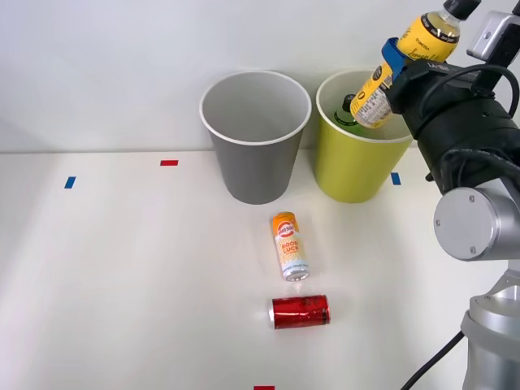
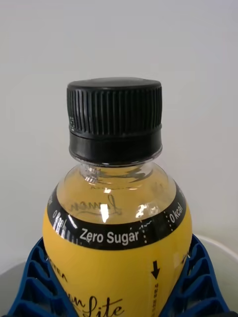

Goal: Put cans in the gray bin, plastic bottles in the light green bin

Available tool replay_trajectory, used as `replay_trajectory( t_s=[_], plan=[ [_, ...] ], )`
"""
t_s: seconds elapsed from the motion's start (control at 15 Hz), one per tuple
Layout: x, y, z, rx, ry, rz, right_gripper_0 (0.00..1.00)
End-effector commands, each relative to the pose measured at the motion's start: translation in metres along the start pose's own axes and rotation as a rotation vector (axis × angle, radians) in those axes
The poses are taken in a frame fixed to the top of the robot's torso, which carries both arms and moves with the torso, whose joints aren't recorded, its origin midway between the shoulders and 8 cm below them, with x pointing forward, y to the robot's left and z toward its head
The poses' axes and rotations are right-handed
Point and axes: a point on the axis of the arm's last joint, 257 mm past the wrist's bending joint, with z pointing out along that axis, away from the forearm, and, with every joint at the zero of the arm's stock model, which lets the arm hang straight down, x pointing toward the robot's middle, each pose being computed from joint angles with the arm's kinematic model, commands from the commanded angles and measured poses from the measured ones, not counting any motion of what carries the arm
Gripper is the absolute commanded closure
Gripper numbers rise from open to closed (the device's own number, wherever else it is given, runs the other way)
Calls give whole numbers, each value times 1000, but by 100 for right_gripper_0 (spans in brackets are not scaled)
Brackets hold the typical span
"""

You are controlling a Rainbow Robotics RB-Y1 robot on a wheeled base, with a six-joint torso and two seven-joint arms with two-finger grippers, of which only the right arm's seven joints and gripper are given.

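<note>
1. Nearest on the table (image 1: 122, 268), 2 light, dentable cans (image 1: 290, 246) lie sideways; grasp across their bodies.
2. Gray bin (image 1: 255, 138) stands behind.
3. Light green bin (image 1: 357, 154) holds the green bottle (image 1: 351, 114).
4. Right gripper (image 1: 390, 65) clamps the slick yellow bottle (image 2: 116, 237) above that bin.
</note>
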Motion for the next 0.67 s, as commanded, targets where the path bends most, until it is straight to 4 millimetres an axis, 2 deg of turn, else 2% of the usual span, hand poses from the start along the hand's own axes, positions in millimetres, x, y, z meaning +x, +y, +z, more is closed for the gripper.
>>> replay_trajectory(
  t_s=[0.07,0.4,0.67],
  plan=[
    [6,-18,18,20,17,-36,100],
    [13,-31,45,26,40,-84,100],
    [23,-34,50,28,52,-102,100]
  ],
)
